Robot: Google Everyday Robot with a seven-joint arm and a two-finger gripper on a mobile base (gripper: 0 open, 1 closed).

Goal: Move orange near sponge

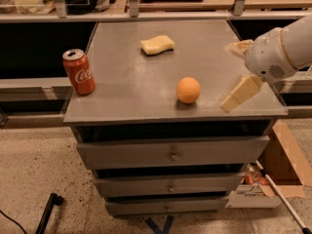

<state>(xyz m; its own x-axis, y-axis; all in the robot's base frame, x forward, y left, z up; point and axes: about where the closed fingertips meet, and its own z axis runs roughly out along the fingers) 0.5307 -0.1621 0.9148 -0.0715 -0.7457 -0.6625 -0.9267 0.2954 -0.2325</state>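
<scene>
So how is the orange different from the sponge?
The orange is round and bright orange; the sponge is flat, wavy-edged and pale yellow. The orange sits near the front, the sponge further back. Both rest on the grey cabinet top, untouched. The pincer hovers open beside the orange.

The white arm extends in from the right, its tool spread wide, fingers pointing left.

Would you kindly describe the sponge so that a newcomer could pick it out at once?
On the grey cabinet top, look toward the far edge, behind the orange. The sponge is the flat, pale yellow, wavy-edged block, unlike the red can at left or the open claw at right.
</scene>
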